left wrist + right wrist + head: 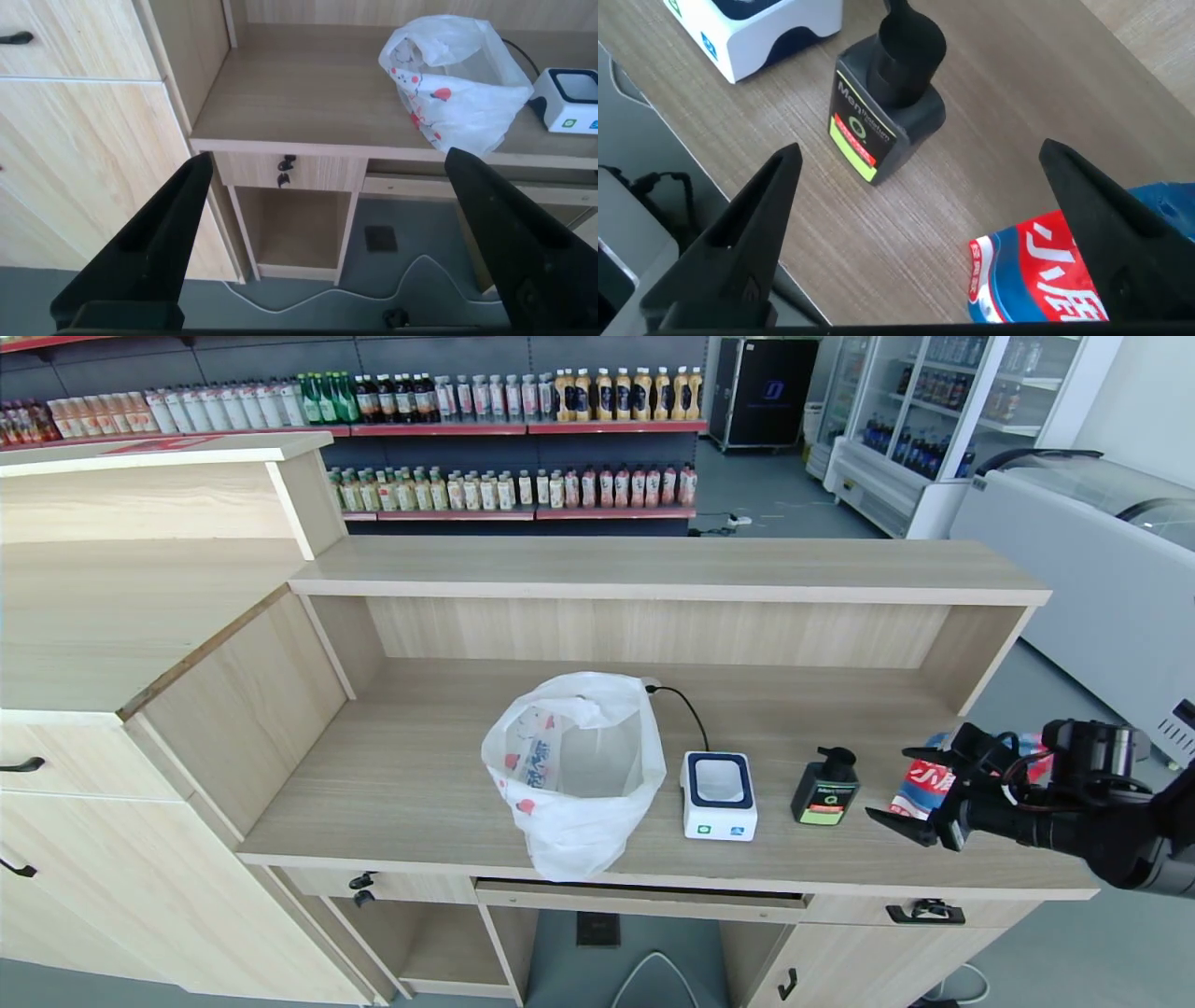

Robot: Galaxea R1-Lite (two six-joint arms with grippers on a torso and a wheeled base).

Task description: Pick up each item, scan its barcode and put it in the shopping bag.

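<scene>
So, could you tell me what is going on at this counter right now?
The robot is working a shop checkout. Its right end effector is open and hovers beside a red and blue packet at the right end of the counter, gripping nothing yet. A dark pump bottle stands between that packet and the white scanner, with the open plastic bag further left. The left end effector is open too, held off the counter's front left corner.

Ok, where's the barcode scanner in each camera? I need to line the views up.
Head view: scanner on the counter top, between the shopping bag and the pump bottle.
Left wrist view: scanner just past the shopping bag, cut by the frame edge.
Right wrist view: scanner beyond the pump bottle.
Shared landmark: the wooden counter top.
</scene>
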